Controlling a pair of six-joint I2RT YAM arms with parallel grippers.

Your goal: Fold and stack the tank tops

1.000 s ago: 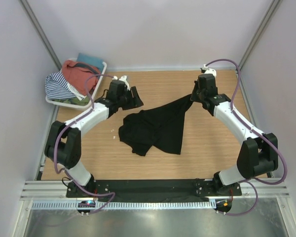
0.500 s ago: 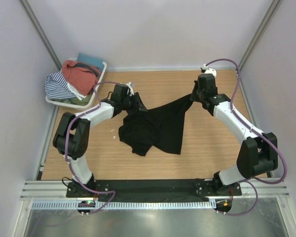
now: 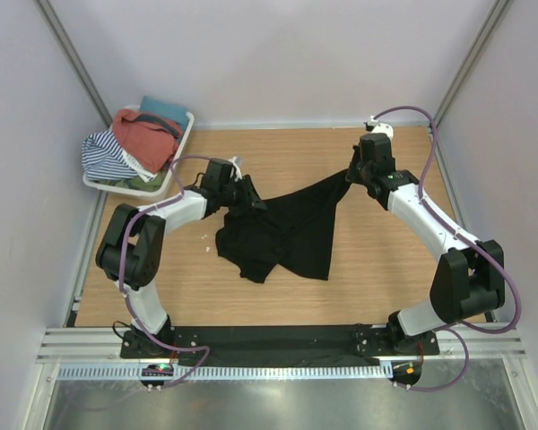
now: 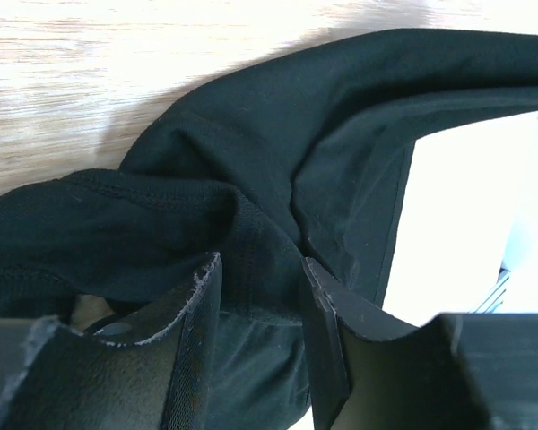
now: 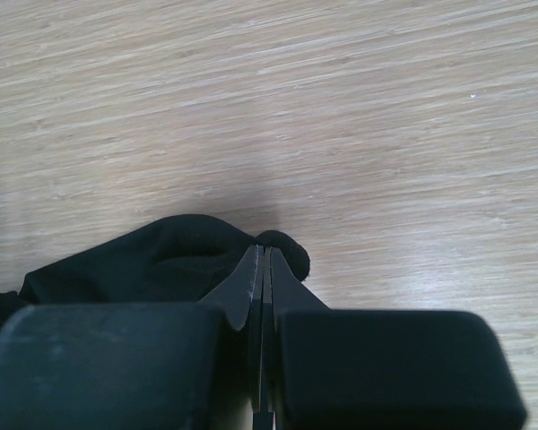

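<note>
The black tank top (image 3: 282, 228) lies crumpled mid-table, its right corner lifted. My right gripper (image 3: 350, 176) is shut on that corner; in the right wrist view the gripper (image 5: 264, 253) pinches black cloth (image 5: 152, 260) well above the wood. My left gripper (image 3: 251, 193) is at the top's upper left edge. In the left wrist view it (image 4: 255, 264) is open, with a fold of the black top (image 4: 278, 134) lying between the fingers. The rust-red tank top (image 3: 143, 134) lies in the white basket (image 3: 186, 125) at the back left.
The basket also holds a striped navy-and-white cloth (image 3: 103, 154) and a teal item (image 3: 166, 107). Grey walls enclose the table on three sides. Bare wood (image 3: 386, 269) shows to the right of the black top and in front of it.
My left gripper has moved down onto the black top's upper left edge. The right arm and the held corner have not moved.
</note>
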